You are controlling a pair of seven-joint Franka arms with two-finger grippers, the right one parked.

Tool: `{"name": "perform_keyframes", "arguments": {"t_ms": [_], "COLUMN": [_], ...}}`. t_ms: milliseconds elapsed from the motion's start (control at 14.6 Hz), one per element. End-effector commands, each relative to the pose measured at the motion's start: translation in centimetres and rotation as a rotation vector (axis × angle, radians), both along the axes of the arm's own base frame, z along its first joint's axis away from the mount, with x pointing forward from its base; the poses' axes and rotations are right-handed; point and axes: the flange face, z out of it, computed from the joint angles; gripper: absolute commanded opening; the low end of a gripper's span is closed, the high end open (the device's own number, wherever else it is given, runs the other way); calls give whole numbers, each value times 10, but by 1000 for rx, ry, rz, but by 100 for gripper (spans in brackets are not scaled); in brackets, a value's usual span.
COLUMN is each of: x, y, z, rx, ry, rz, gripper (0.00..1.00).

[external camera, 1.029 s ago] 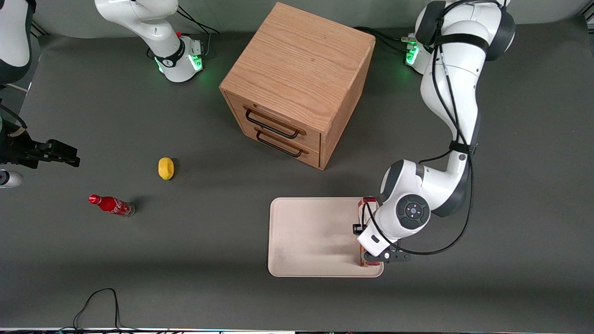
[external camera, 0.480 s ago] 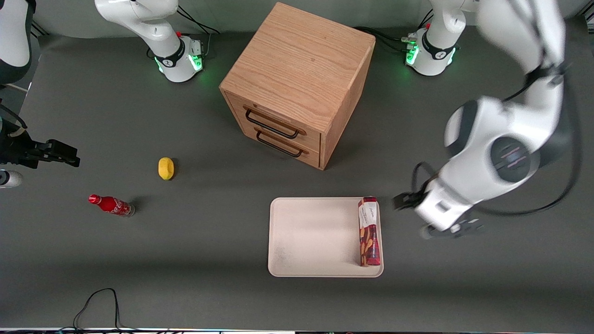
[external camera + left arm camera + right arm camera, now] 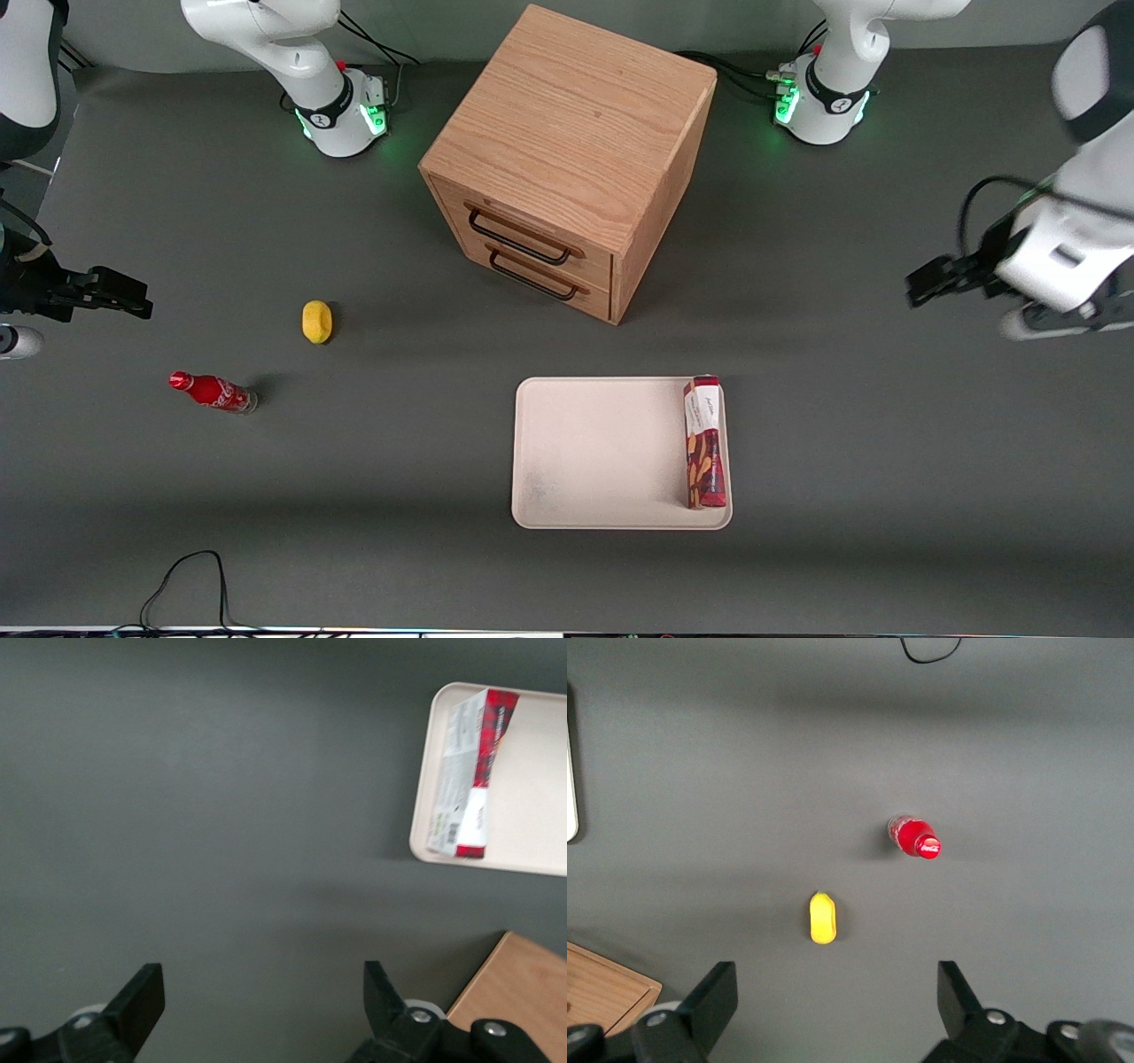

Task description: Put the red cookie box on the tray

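The red cookie box (image 3: 704, 443) lies inside the pale cream tray (image 3: 602, 452), along the rim on the working arm's side, its length running from the nearer rim to the farther one. In the left wrist view the red cookie box (image 3: 465, 771) shows its white panel and rests in a corner of the tray (image 3: 532, 788). My gripper (image 3: 964, 312) hangs high above bare mat at the working arm's end of the table, well away from the tray. It is open with nothing between its fingers (image 3: 146, 992).
A wooden two-drawer cabinet (image 3: 567, 151) stands farther from the camera than the tray. A yellow lemon (image 3: 316, 321) and a small red soda bottle (image 3: 213, 392) lie toward the parked arm's end. A black cable (image 3: 186, 576) loops at the near edge.
The gripper let go of the box on the tray, rose and swung away toward the working arm's end of the table. The box stayed where it was set down.
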Motion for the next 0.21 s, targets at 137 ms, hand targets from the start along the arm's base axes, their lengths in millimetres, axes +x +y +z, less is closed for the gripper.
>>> {"name": "perform_keyframes", "arguments": {"t_ms": [137], "x": [-41], "y": [13], "z": [23], "rx": [7], "ry": [0], "rz": [-34], "gripper": [100]}}
